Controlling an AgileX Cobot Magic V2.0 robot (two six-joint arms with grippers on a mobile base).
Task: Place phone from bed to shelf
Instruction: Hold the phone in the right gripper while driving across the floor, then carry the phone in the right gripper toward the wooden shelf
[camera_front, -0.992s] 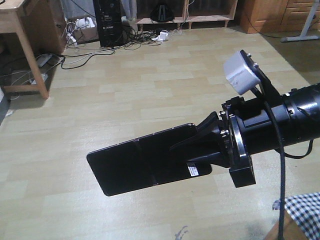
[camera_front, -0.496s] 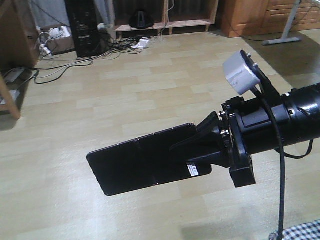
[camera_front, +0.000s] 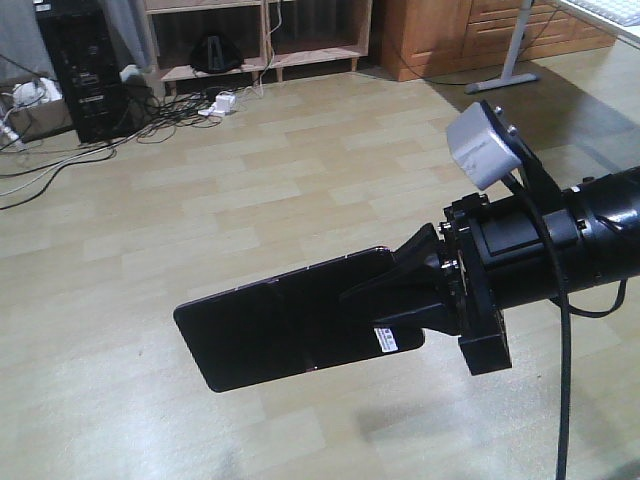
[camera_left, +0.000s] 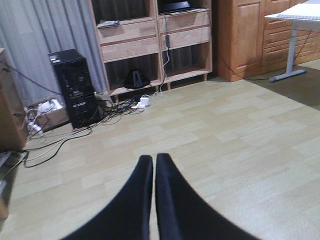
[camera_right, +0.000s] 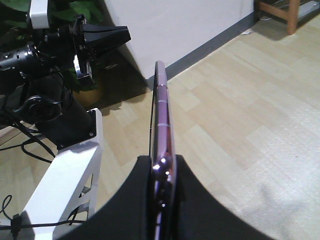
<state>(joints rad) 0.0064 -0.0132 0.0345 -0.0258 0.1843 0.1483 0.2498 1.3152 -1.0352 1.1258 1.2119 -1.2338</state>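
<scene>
Front view, left to right.
- A black computer tower (camera_front: 85, 70) stands far left at the back, with cables (camera_front: 70, 165) trailing over the floor (camera_front: 250, 200) beside it.
- The shelf (camera_front: 268, 30), light wood, stands just right of the tower and well beyond the phone.
- Mid-frame, the phone (camera_front: 280, 325) is in the air over bare floor. Its glossy face is toward the front camera and its long axis runs leftward out of your right claw (camera_front: 372, 300).
- That claw is closed on the phone's right end only, where the small white sticker (camera_front: 385, 340) sits. Most of the body projects free to the left of the fingertips, with the far end a little lower.
- A grey wrist camera (camera_front: 485, 145) rides above the claw.
- An orange-wood cabinet (camera_front: 450, 30) is at top right.

Left wrist view.
- Your left claw (camera_left: 154, 161) has its two dark fingers (camera_left: 172, 200) drawn almost together. Only a thin slit shows between them, and nothing is in it.
- Open floor lies ahead of it, with the shelf across the room.
- The tower is left of the shelf, the cabinet is to its right, and a white-topped desk (camera_left: 295, 14) is at far right.

Right wrist view, left to right.
- The left arm (camera_right: 45, 95) sits above the white base (camera_right: 65, 175).
- In the centre you see the phone edge-on, its pinkish rim toward the lens.
- The right claw's fingers (camera_right: 135, 200) press on both flat faces at the near end.
- The rest of the phone extends straight away from the claw, above the floor, toward a white wall (camera_right: 190, 25).
</scene>
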